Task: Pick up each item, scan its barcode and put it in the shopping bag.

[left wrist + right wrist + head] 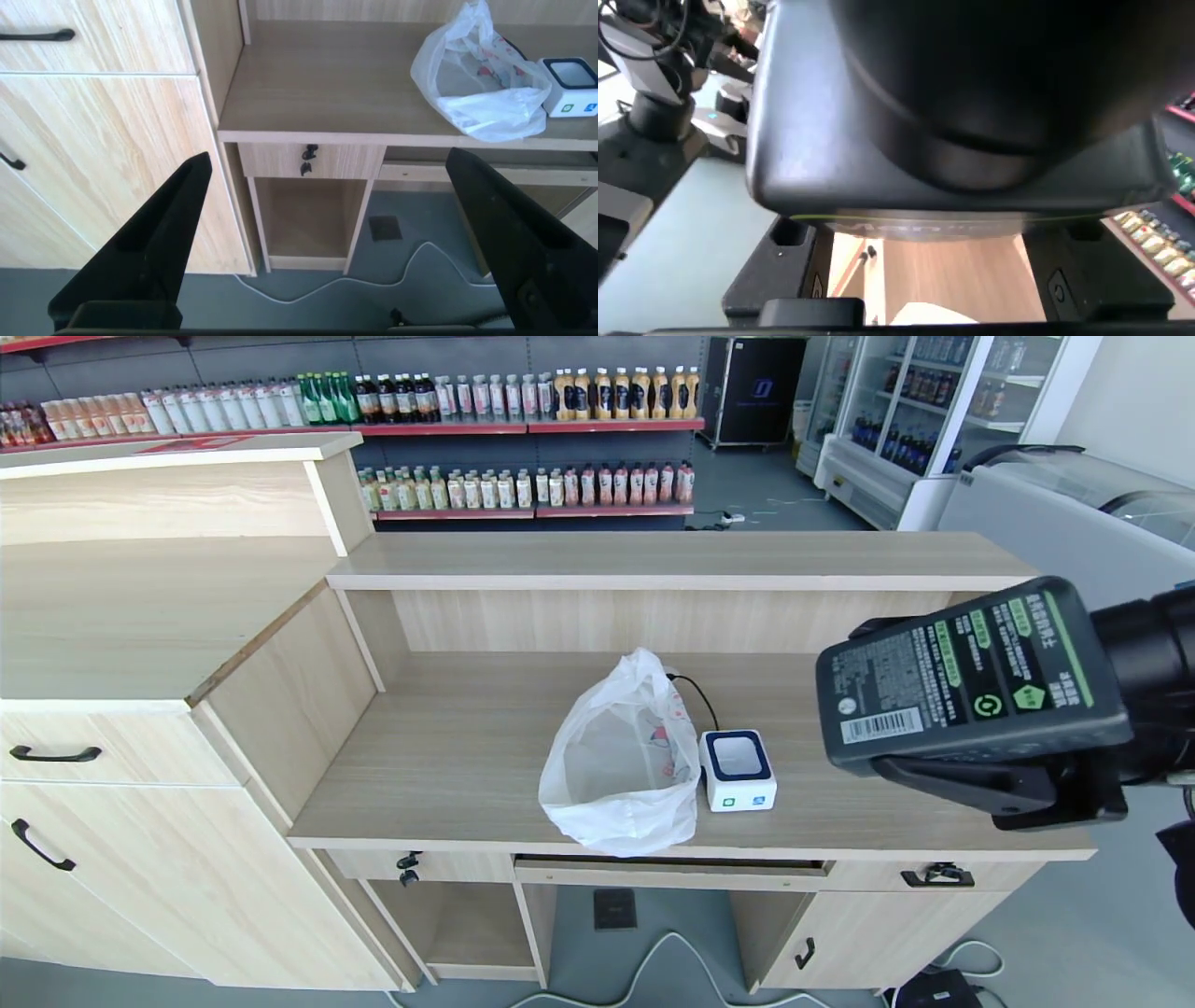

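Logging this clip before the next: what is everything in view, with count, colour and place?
shopping bag: one, translucent white, on the counter's middle.
scanner: one, white with dark-blue frame, beside the bag's right.
cable: one, black, from scanner behind the bag.
bottle: one, black with barcode, held up at the robot's right.
counter: one, light wood.
bottle shelves: two, red-edged, far behind.
left gripper: one, black, jaws open, empty, low before the counter.
right gripper: one, black, jaws shut on the bottle.
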You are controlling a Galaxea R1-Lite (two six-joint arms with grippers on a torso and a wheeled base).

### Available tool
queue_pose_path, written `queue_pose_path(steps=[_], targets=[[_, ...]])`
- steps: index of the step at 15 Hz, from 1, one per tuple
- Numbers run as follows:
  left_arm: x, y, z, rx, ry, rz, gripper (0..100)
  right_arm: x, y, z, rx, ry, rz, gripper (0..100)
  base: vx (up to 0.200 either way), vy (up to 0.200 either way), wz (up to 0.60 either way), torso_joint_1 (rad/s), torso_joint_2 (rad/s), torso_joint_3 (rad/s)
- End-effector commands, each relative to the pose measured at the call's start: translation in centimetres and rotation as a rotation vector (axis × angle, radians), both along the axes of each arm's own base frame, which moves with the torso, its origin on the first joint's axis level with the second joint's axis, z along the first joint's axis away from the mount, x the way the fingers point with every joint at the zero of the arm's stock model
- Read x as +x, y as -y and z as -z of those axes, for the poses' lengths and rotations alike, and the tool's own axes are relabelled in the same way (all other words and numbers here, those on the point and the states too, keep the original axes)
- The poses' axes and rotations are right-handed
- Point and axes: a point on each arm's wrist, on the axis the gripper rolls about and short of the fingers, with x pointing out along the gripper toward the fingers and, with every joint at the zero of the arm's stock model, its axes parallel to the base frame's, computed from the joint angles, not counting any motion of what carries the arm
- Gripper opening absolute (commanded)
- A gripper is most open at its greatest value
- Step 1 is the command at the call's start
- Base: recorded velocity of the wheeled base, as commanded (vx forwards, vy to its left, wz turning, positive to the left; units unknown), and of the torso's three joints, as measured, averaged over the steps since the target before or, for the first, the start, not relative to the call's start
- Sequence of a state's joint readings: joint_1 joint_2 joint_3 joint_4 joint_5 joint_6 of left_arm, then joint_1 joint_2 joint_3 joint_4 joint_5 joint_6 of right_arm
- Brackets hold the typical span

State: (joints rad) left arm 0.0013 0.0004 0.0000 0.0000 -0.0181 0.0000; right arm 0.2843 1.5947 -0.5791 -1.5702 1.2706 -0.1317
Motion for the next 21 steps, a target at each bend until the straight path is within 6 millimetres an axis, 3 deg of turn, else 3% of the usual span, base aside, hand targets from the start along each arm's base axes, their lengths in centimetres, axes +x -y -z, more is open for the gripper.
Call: queue_pose_path(steps=[1, 4, 6, 8, 12, 18, 21], targets=[[0.0, 0.0, 0.0, 0.000, -0.001, 0.000, 100, -0.6, -0.4, -0.6, 0.002, -0.067, -0.043, 0, 0.000, 0.000, 0.00, 0.000, 0.00, 0.000], [0.0, 0.0, 0.0, 0.000, -0.001, 0.000, 100, -0.5, -1.7, -0.2, -0.035, -0.152, -0.139, 0, 0.000, 0.000, 0.00, 0.000, 0.00, 0.000], [0.0, 0.0, 0.0, 0.000, -0.001, 0.000, 100, -0.9, -3.9, 0.6, -0.100, -0.152, -0.299, 0, 0.000, 0.000, 0.00, 0.000, 0.00, 0.000], [0.0, 0.0, 0.0, 0.000, -0.001, 0.000, 100, -1.2, -5.3, 0.8, -0.101, -0.127, -0.352, 0, 0.000, 0.000, 0.00, 0.000, 0.00, 0.000], [0.0, 0.0, 0.0, -0.002, 0.000, 0.000, 100, -1.9, -8.7, -0.7, -0.076, -0.036, -0.470, 0, 0.000, 0.000, 0.00, 0.000, 0.00, 0.000], [0.0, 0.0, 0.0, 0.000, -0.001, 0.000, 100, -1.9, -8.3, -1.2, -0.046, 0.072, -0.448, 0, 0.000, 0.000, 0.00, 0.000, 0.00, 0.000], [0.0, 0.0, 0.0, 0.000, 0.000, 0.000, 100, -1.5, -6.7, -1.3, -0.032, 0.137, -0.378, 0, 0.000, 0.000, 0.00, 0.000, 0.00, 0.000]])
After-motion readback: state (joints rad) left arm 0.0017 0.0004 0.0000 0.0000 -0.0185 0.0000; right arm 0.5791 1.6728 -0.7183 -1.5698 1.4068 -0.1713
